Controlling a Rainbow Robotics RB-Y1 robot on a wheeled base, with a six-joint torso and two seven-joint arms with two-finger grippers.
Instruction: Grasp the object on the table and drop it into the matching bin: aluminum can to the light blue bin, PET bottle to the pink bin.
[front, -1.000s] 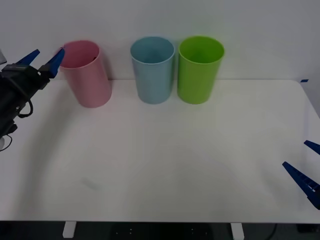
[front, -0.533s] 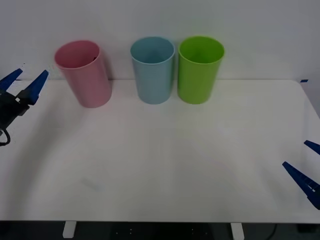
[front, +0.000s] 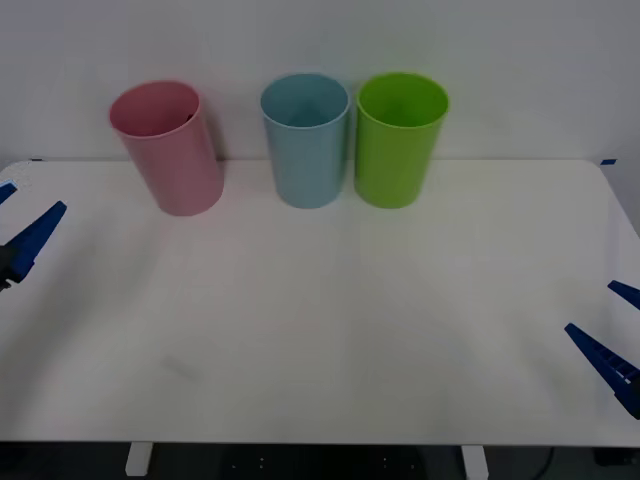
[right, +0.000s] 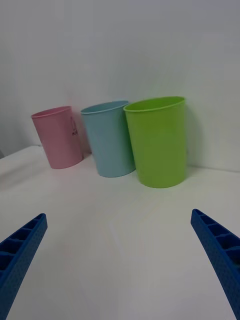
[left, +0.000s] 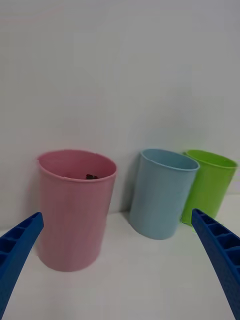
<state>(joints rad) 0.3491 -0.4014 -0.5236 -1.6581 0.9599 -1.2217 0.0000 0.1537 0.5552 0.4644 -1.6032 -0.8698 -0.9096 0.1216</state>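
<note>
White table (front: 330, 320) bare | my left gripper (front: 22, 243) spread and empty, withdrawn from pink bin (front: 168, 148) | dark bottle cap (left: 90, 176) inside | drop done | right gripper (front: 610, 345) parked open.

The white tabletop (front: 330, 320) with rounded corners carries three tall tapered bins in a row along its far edge by the wall. The pink bin (front: 168, 147) stands furthest left, apart from the others. The light blue bin (front: 305, 140) and green bin (front: 400, 138) stand just beside each other.
</note>
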